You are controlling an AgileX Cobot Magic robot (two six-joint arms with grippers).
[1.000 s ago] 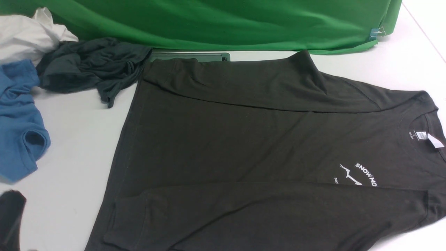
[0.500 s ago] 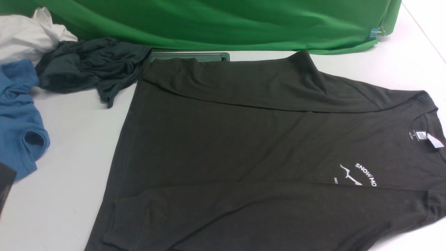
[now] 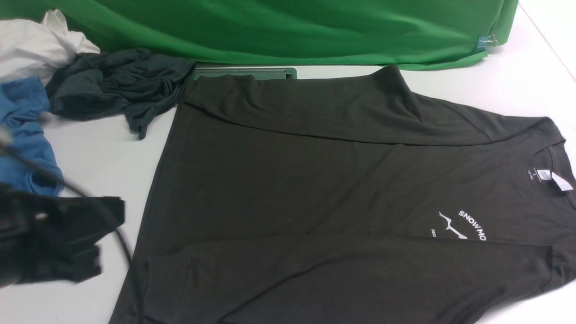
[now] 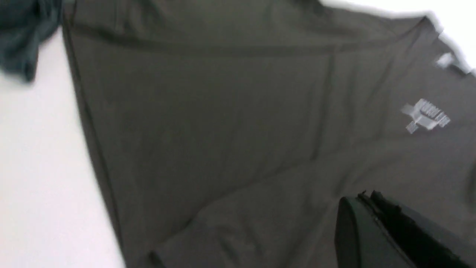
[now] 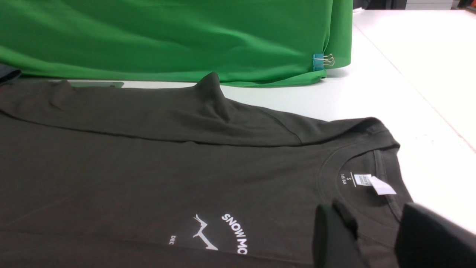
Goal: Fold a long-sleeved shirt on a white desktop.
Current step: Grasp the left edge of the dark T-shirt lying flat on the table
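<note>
Beneath the right hand (image 5: 372,210), part-open and empty above the collar, the long-sleeved shirt (image 3: 337,180) lies flat on the tabletop (image 3: 99,144), its sleeves apparently folded in. The left hand (image 4: 368,197), closed and empty, hangs near the hem. The crosswise fold looks next: it must open and pinch.

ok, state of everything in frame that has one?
long-sleeved shirt, spread flat on white desktop, both sleeves folded in, print side up
left claw, shut, empty
right claw, open, empty, near the collar
grey-teal garment, crumpled
blue garment, crumpled
white garment, crumpled
green backdrop, draped, clipped at one corner
</note>
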